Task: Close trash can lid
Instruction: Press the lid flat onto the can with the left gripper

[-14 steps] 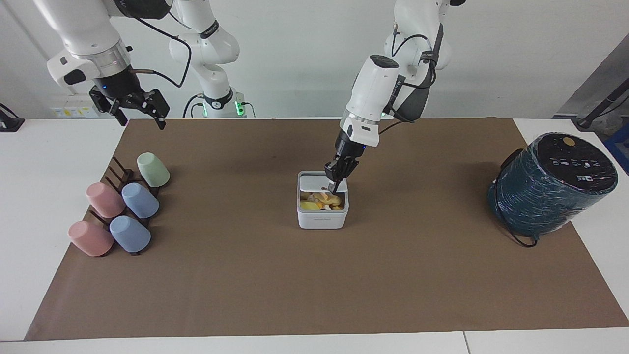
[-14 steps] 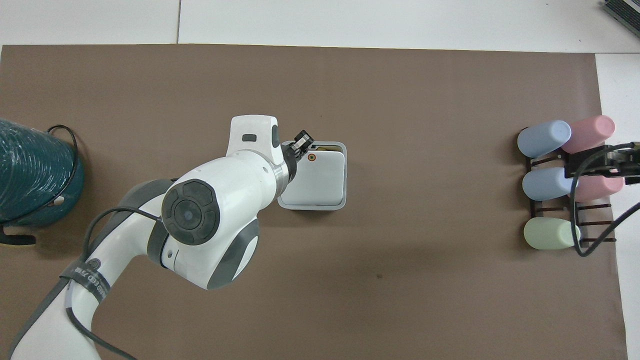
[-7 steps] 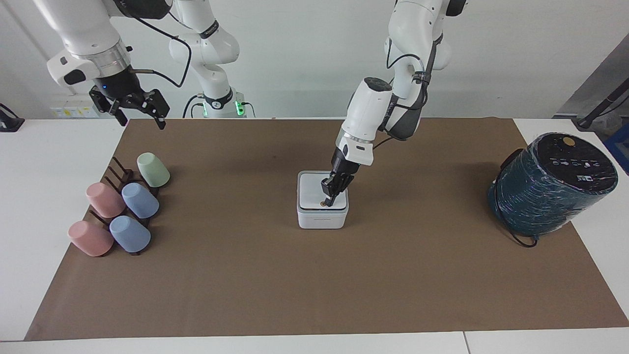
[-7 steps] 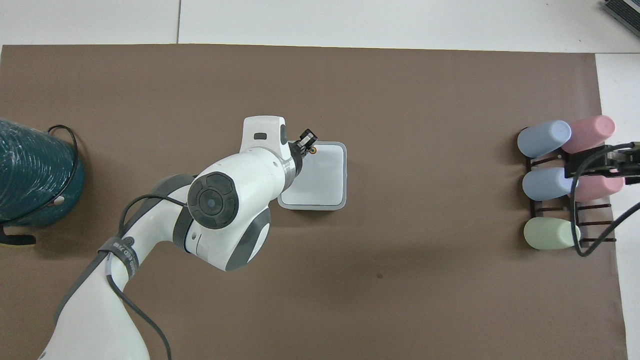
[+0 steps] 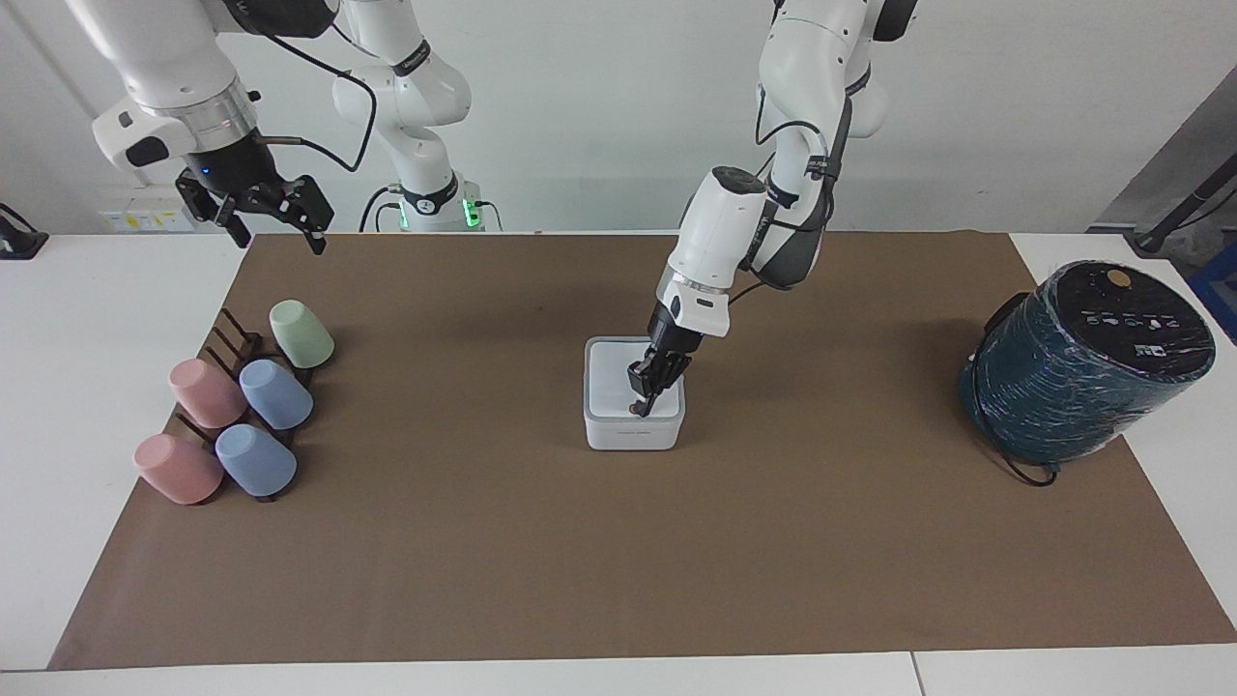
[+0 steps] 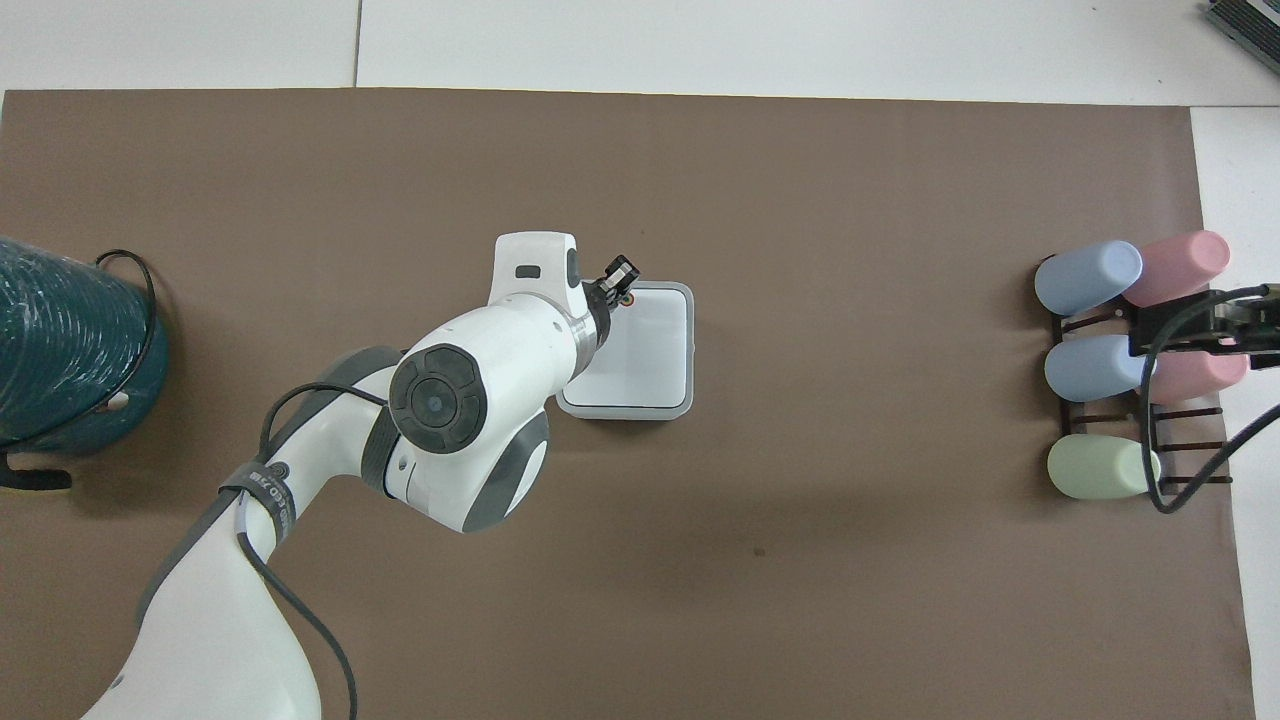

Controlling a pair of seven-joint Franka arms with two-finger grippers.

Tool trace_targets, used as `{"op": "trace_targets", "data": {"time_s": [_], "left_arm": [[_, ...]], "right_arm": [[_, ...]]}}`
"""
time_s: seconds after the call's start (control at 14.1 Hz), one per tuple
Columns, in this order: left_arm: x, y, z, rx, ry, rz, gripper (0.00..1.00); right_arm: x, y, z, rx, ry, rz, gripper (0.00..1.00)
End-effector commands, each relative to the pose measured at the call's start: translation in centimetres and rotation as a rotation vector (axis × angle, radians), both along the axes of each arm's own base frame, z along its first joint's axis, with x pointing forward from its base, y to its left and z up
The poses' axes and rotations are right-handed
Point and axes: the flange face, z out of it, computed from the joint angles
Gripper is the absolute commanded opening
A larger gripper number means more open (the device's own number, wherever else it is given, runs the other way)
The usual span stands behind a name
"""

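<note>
A white bench [image 5: 116, 319] before a pale wall carries a brown mat [image 5: 618, 541]. In the facing view the trash can [image 5: 633, 430] sits mid-mat, its lid [image 5: 611, 385] lying flat on it. The left hand [image 5: 642, 402] points down with its fingers pressed together, tips touching the lid at the edge away from the robots. The right hand [image 5: 273, 224], fingers spread, waits in the air over the mat's corner at the right arm's end, near a rack of coloured cups [image 5: 237, 411]. A dark teal cylinder [image 5: 1082, 367] lies at the left arm's end.

From overhead, the lid [image 6: 645, 345] covers the trash can [image 6: 625, 411]; the left hand [image 6: 618, 283] is at the lid's farther edge, by an orange dot. The right hand [image 6: 1225, 330] hangs over the cups [image 6: 1100, 360].
</note>
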Motion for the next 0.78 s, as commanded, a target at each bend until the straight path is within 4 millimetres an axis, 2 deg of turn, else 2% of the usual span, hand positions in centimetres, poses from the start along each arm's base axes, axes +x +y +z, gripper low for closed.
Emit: {"op": "trace_targets", "data": {"time_s": [0.0, 0.21, 0.35, 0.57, 0.71], "left_arm": [[1.2, -0.4, -0.9, 0.023, 0.042, -0.004, 0.0], [1.7, -0.6, 2.7, 0.07, 0.116, -0.021, 0.0], [1.4, -0.4, 4.9, 0.09, 0.143, -0.027, 0.0], [0.4, 1.0, 8.0, 0.124, 0.181, -0.029, 0.0], [0.1, 2.1, 10.8, 0.197, 0.205, -0.045, 0.0]], "right_arm": [[-0.4, 0.0, 0.3, 0.002, 0.003, 0.016, 1.0], [-0.4, 0.0, 0.3, 0.002, 0.003, 0.016, 1.0], [-0.4, 0.0, 0.3, 0.002, 0.005, 0.016, 1.0], [-0.4, 0.0, 0.3, 0.002, 0.003, 0.016, 1.0], [-0.4, 0.0, 0.3, 0.002, 0.005, 0.016, 1.0]]}}
